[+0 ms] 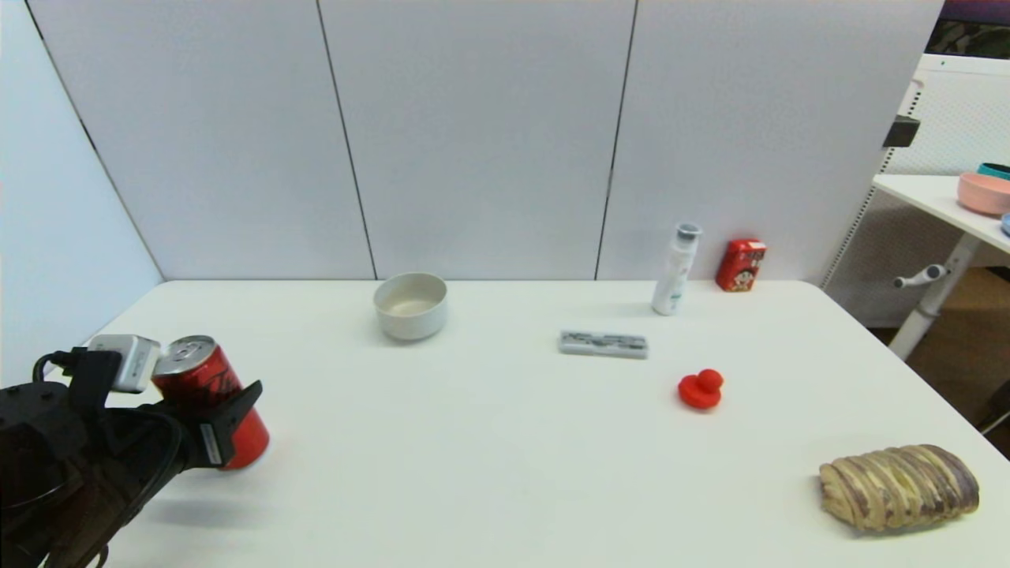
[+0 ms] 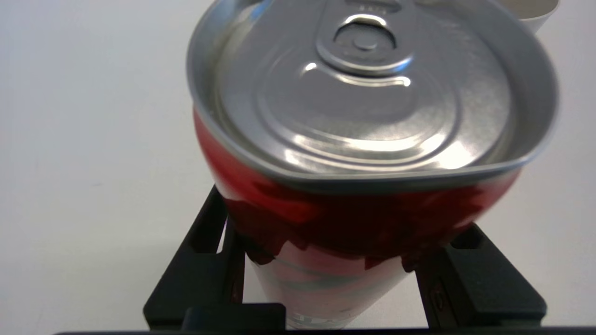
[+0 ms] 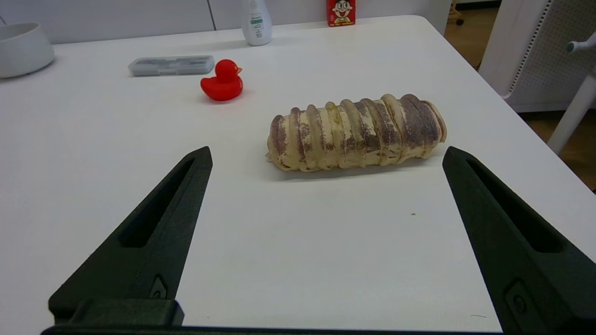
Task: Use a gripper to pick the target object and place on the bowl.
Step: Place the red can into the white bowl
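Meanwhile left gripper (image 1: 207, 422) jaws clamp red can (image 1: 207, 397); off-white bowl (image 1: 410, 305) sits empty.

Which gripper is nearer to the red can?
Left. The left gripper is clamped around the red can. The right gripper is open, far across the table near the bread roll.

No lettering is legible; the red carton (image 3: 341, 11) bears only a cartoon face, no readable words.
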{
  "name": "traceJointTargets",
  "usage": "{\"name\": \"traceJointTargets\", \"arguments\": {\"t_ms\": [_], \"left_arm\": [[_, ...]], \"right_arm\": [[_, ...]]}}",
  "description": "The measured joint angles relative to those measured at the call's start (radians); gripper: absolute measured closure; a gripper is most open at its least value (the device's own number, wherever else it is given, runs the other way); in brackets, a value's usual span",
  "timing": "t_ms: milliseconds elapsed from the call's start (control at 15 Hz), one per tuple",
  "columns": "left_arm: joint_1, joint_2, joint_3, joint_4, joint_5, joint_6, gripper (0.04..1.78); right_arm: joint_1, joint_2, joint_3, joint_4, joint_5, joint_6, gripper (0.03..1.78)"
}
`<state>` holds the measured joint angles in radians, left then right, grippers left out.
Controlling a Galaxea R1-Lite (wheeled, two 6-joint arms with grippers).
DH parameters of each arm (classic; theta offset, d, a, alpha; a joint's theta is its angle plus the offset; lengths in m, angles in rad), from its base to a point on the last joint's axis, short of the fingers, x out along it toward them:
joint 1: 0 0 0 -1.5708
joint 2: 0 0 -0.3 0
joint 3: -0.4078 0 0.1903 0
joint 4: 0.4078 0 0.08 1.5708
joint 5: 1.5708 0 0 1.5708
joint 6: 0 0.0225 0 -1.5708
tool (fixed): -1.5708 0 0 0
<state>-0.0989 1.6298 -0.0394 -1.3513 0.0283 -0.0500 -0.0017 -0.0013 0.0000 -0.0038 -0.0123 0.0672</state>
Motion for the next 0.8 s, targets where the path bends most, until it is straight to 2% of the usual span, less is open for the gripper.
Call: {"name": "traceJointTargets", "arguments": {"t_ms": [467, 667, 800], "left_arm": [[0.000, -0.058, -0.115, 0.054, -0.008, 0.040, 0.84], [-0.014, -0.075, -0.277, 0.166, -0.012, 0.059, 0.84], [-0.037, -0.074, -0.433, 0.289, -0.014, 0.063, 0.84]], "right_arm": [[0.000, 0.000, 0.000, 0.000, 0.000, 0.000, 0.10], [0.000, 0.000, 0.000, 0.000, 0.000, 0.000, 0.10], [0.000, 0.000, 0.000, 0.000, 0.000, 0.000, 0.10]]}}
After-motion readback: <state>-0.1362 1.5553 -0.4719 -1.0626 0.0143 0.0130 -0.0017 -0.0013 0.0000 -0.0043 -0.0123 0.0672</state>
